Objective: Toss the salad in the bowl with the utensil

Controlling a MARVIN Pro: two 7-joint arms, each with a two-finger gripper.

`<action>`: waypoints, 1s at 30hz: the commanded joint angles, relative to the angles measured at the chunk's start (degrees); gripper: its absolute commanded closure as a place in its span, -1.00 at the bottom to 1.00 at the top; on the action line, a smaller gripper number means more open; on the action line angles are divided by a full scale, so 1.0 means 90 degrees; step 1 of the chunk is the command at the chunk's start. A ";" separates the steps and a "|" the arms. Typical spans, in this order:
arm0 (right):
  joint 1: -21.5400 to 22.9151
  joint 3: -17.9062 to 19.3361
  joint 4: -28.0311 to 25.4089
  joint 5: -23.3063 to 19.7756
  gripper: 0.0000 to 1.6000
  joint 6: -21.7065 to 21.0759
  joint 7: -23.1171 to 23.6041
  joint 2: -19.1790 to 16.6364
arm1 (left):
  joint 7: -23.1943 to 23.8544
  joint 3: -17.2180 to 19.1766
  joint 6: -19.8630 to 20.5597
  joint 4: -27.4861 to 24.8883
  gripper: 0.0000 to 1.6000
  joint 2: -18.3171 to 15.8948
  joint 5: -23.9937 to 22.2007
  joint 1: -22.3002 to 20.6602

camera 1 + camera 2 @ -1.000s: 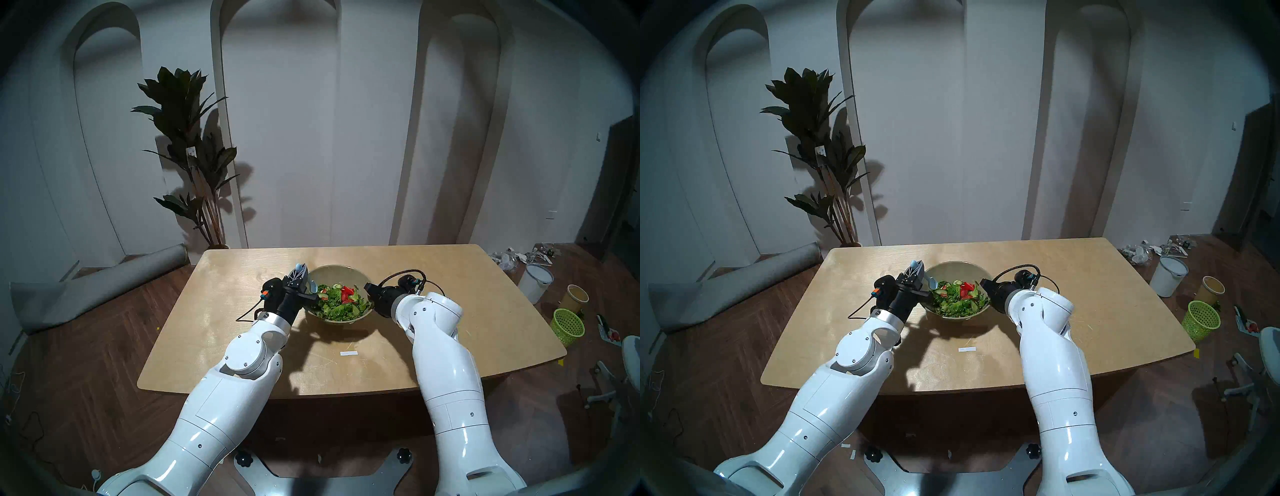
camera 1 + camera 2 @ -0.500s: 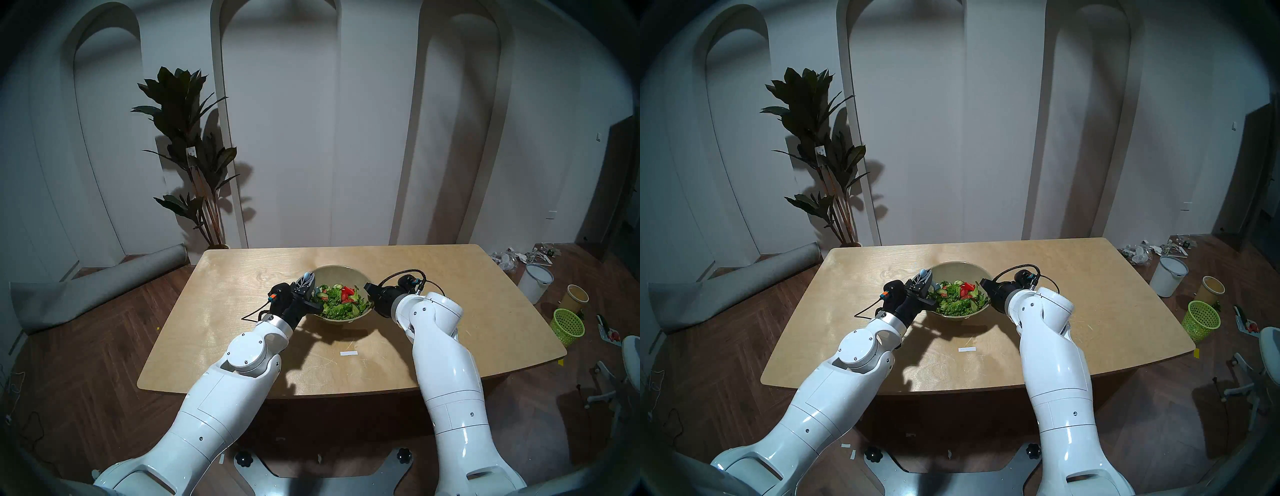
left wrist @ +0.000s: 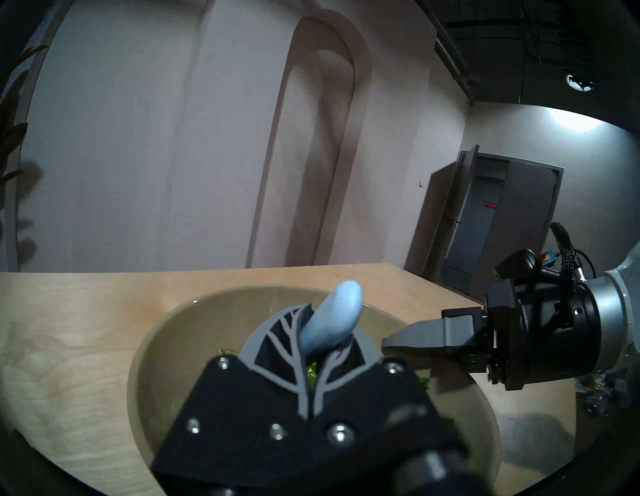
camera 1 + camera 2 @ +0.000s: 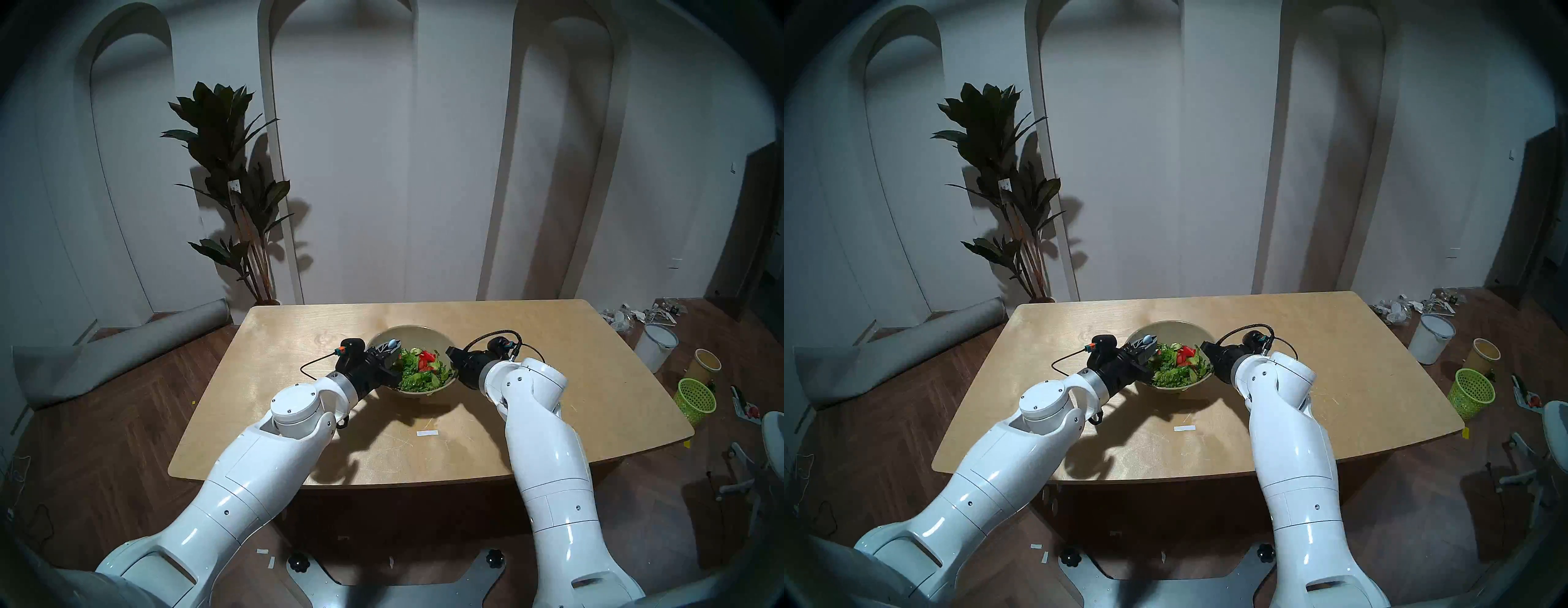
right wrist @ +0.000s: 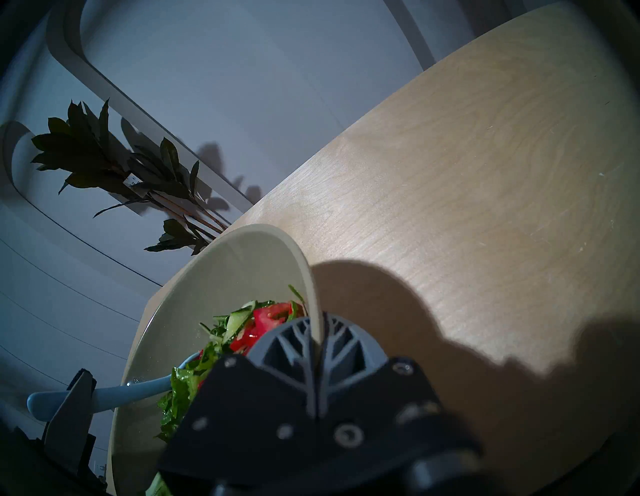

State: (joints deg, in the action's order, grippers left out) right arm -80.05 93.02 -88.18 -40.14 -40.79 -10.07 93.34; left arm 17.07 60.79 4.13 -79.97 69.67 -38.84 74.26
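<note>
Two-armed tossing of a salad, seen from the head and both wrists: the bowl (image 4: 409, 335), a wide beige-olive vessel, stands near the middle of the counter (image 4: 551, 339), and the salad (image 4: 422, 369) of chopped leaves, cucumber slices and red pieces lies heaped inside it toward the near and right side, leaving the far inner wall bare. The right pincer (image 5: 317, 341) is pressed together on the bowl's right rim, one finger inside the wall and one outside, a hold that in all likelihood steadies the vessel against the sideways push of stirring. The left pincer (image 3: 320, 346) is pinching the utensil (image 5: 104, 395), a slim pale blue piece, part-way along its handle; the rounded handle end (image 3: 334, 322) stands up out of the closed fingers, while the working end runs down into the leaves at the bowl's left side, its tip hidden under the greens. Gripping high on the handle keeps the fingers (image 3: 277, 332) above the food and lets the wrist lever the buried end. Judged from the uneven heap, mixing is under way and not finished; the chief hazard is leaves being flung over the low rim
</note>
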 commanded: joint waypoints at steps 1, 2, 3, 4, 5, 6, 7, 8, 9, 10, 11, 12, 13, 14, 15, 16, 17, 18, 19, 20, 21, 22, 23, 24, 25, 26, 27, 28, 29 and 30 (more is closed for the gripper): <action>0.0042 0.0016 -0.0099 -0.0013 1.00 0.0018 0.0015 -0.0001 | 0.0150 -0.0168 0.0733 -0.0213 1.00 -0.0367 -0.0618 -0.0383; 0.0043 0.0016 -0.0098 -0.0013 1.00 0.0018 0.0015 -0.0001 | 0.0181 -0.0136 0.0834 -0.0258 1.00 -0.0379 -0.0721 -0.0391; 0.0043 0.0016 -0.0098 -0.0012 1.00 0.0018 0.0015 -0.0001 | 0.0178 -0.0160 0.0994 -0.0309 1.00 -0.0441 -0.0836 -0.0438; 0.0043 0.0016 -0.0098 -0.0012 1.00 0.0018 0.0015 -0.0001 | 0.0178 -0.0160 0.0994 -0.0309 1.00 -0.0441 -0.0836 -0.0438; 0.0043 0.0016 -0.0097 -0.0012 1.00 0.0018 0.0015 -0.0001 | 0.0178 -0.0162 0.1055 -0.0351 1.00 -0.0476 -0.0921 -0.0458; 0.0044 0.0016 -0.0096 -0.0012 1.00 0.0018 0.0015 -0.0001 | 0.0214 -0.0160 0.1312 -0.0446 1.00 -0.0563 -0.1110 -0.0515; 0.0044 0.0016 -0.0096 -0.0013 1.00 0.0018 0.0015 -0.0001 | 0.0217 -0.0154 0.1481 -0.0496 1.00 -0.0606 -0.1191 -0.0546; 0.0044 0.0016 -0.0096 -0.0013 1.00 0.0018 0.0015 -0.0001 | 0.0217 -0.0154 0.1481 -0.0496 1.00 -0.0606 -0.1191 -0.0546; 0.0044 0.0016 -0.0096 -0.0013 1.00 0.0018 0.0015 -0.0001 | 0.0229 -0.0211 0.1484 -0.0503 1.00 -0.0677 -0.1351 -0.0596; 0.0044 0.0016 -0.0096 -0.0013 1.00 0.0018 0.0014 -0.0001 | 0.0212 -0.0179 0.1775 -0.0591 1.00 -0.0746 -0.1491 -0.0647; 0.0044 0.0016 -0.0096 -0.0013 1.00 0.0018 0.0014 -0.0001 | 0.0231 -0.0174 0.1902 -0.0609 1.00 -0.0776 -0.1584 -0.0679; 0.0044 0.0016 -0.0096 -0.0013 1.00 0.0019 0.0014 -0.0002 | 0.0231 -0.0179 0.1995 -0.0622 1.00 -0.0808 -0.1671 -0.0713; 0.0044 0.0016 -0.0096 -0.0013 1.00 0.0019 0.0014 -0.0002 | 0.0231 -0.0179 0.1995 -0.0622 1.00 -0.0808 -0.1671 -0.0713; 0.0043 0.0016 -0.0097 -0.0013 1.00 0.0019 0.0014 -0.0002 | 0.0200 -0.0161 0.2157 -0.0667 1.00 -0.0838 -0.1725 -0.0742; 0.0043 0.0016 -0.0097 -0.0013 1.00 0.0019 0.0014 -0.0002 | 0.0189 -0.0154 0.2270 -0.0692 1.00 -0.0865 -0.1819 -0.0771; 0.0043 0.0016 -0.0097 -0.0014 1.00 0.0019 0.0014 -0.0002 | 0.0169 -0.0148 0.2403 -0.0717 1.00 -0.0889 -0.1881 -0.0801; 0.0043 0.0016 -0.0097 -0.0014 1.00 0.0019 0.0014 -0.0002 | 0.0159 -0.0168 0.2458 -0.0713 1.00 -0.0910 -0.1968 -0.0836; 0.0043 0.0016 -0.0098 -0.0014 1.00 0.0019 0.0014 -0.0002 | 0.0143 -0.0135 0.2639 -0.0732 1.00 -0.0910 -0.2017 -0.0863; 0.0043 0.0016 -0.0098 -0.0014 1.00 0.0019 0.0014 -0.0002 | 0.0140 -0.0123 0.2723 -0.0740 1.00 -0.0915 -0.2085 -0.0890; 0.0043 0.0016 -0.0098 -0.0014 1.00 0.0019 0.0014 -0.0002 | 0.0117 -0.0087 0.2877 -0.0762 1.00 -0.0913 -0.2125 -0.0913; 0.0042 0.0016 -0.0099 -0.0014 1.00 0.0019 0.0014 -0.0002 | 0.0093 -0.0056 0.2969 -0.0788 1.00 -0.0910 -0.2114 -0.0932; 0.0042 0.0016 -0.0099 -0.0014 1.00 0.0019 0.0014 -0.0002 | 0.0069 -0.0029 0.3034 -0.0805 1.00 -0.0902 -0.2130 -0.0942; 0.0042 0.0016 -0.0100 -0.0014 1.00 0.0019 0.0014 -0.0002 | 0.0046 -0.0011 0.3079 -0.0814 1.00 -0.0895 -0.2162 -0.0951; 0.0042 0.0016 -0.0100 -0.0014 1.00 0.0019 0.0014 -0.0002 | 0.0024 0.0027 0.3165 -0.0808 1.00 -0.0868 -0.2219 -0.0974; 0.0042 0.0016 -0.0100 -0.0014 1.00 0.0019 0.0014 -0.0002 | 0.0003 0.0048 0.3182 -0.0805 1.00 -0.0849 -0.2223 -0.0992; 0.0042 0.0016 -0.0100 -0.0014 1.00 0.0019 0.0015 -0.0002 | -0.0014 0.0069 0.3231 -0.0798 1.00 -0.0829 -0.2243 -0.1010; 0.0042 0.0015 -0.0100 -0.0014 1.00 0.0019 0.0015 -0.0002 | -0.0055 0.0122 0.3313 -0.0780 1.00 -0.0773 -0.2310 -0.1043; 0.0042 0.0015 -0.0100 -0.0014 1.00 0.0019 0.0015 -0.0002 | -0.0055 0.0122 0.3313 -0.0780 1.00 -0.0773 -0.2310 -0.1043; 0.0042 0.0015 -0.0100 -0.0014 1.00 0.0019 0.0015 -0.0002 | -0.0081 0.0130 0.3234 -0.0791 1.00 -0.0755 -0.2265 -0.1045; 0.0042 0.0015 -0.0100 -0.0014 1.00 0.0019 0.0015 -0.0002 | -0.0112 0.0152 0.3311 -0.0780 1.00 -0.0723 -0.2316 -0.1063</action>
State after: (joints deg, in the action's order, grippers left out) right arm -80.03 93.06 -88.18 -40.14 -40.76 -10.07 93.28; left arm 16.92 60.89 32.59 -85.73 61.55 -58.10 67.20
